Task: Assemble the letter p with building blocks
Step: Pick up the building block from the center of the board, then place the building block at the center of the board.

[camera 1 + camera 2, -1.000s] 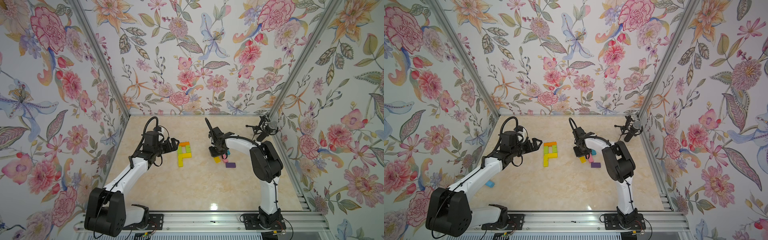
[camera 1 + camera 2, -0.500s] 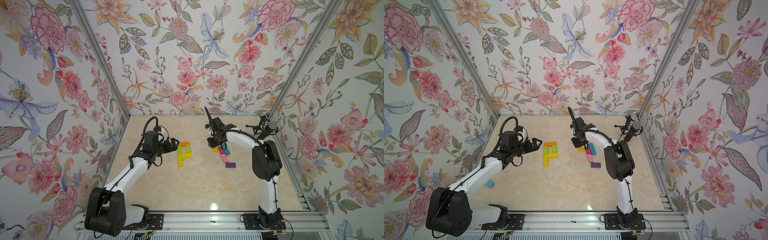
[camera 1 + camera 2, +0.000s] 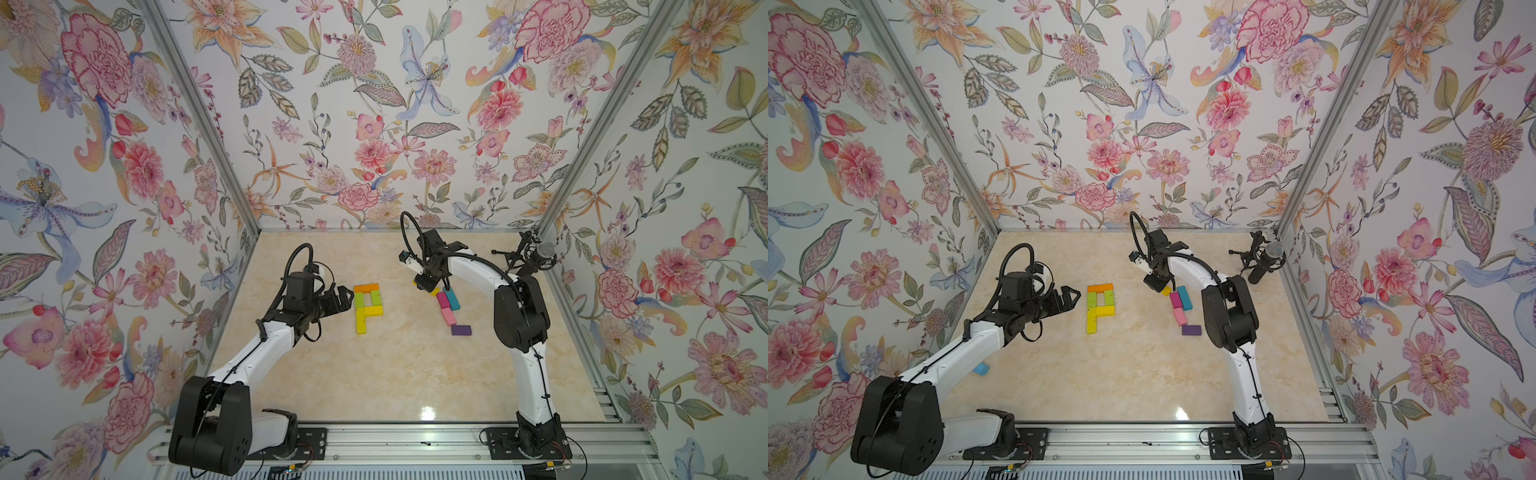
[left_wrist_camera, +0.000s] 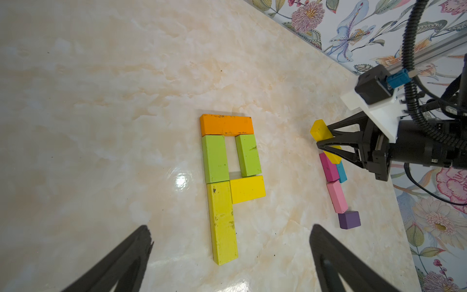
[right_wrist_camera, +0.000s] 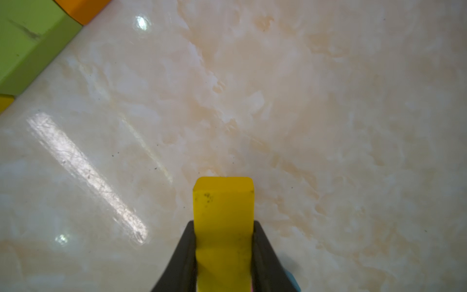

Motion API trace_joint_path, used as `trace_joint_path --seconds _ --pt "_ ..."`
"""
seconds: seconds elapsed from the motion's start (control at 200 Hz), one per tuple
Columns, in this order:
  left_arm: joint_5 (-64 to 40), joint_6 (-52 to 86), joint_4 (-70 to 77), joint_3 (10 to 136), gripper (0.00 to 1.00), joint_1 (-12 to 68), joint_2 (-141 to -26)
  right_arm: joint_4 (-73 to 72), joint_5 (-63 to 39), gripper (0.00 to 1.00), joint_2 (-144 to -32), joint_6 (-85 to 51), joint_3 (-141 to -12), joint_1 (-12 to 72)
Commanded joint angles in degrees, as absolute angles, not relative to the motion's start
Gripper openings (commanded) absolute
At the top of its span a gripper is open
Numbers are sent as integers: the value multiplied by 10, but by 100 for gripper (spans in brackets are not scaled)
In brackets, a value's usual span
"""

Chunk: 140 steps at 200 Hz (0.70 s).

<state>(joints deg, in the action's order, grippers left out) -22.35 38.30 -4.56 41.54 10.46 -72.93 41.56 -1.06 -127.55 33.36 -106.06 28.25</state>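
If marble, tabletop (image 3: 395, 374) amid floral walls (image 3: 374, 124)

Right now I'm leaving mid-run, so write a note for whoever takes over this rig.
Left gripper: open, empty, beside the letter P.
Right gripper: shut on a yellow block, at the spare row's end.
Done: orange top, two green sides, yellow bar, long stem.
Spare: two pink blocks, teal block, purple block; blue block by the left arm.
To do: the letter looks whole; where the held block goes is unclear.

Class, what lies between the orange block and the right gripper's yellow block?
Only bare tabletop separates orange block from held yellow block, shown in left wrist view.
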Motion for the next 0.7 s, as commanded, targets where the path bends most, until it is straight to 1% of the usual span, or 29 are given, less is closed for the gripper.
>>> trace_joint_path --seconds 0.0,0.145,0.25,0.4,0.55,0.61,0.696 --pt "-237 380 -26 394 99 92 -710 431 -6 4 -1277 451 -1061 281" --pt "-257 390 -13 388 99 91 -708 429 -26 5 -1272 525 -1056 279" --pt "-270 391 -17 398 99 90 -702 429 -41 8 -1275 584 -1058 279" --pt "-297 376 -42 425 99 90 -702 429 -81 10 -1284 633 -1071 275" --pt "-309 383 -41 428 100 91 -692 435 -84 11 -1290 663 -1068 269" --pt "-315 386 -40 428 99 90 -690 436 -103 11 -1290 663 -1068 263" --pt "-330 395 -32 426 99 90 -692 437 -113 15 -1292 669 -1069 259"
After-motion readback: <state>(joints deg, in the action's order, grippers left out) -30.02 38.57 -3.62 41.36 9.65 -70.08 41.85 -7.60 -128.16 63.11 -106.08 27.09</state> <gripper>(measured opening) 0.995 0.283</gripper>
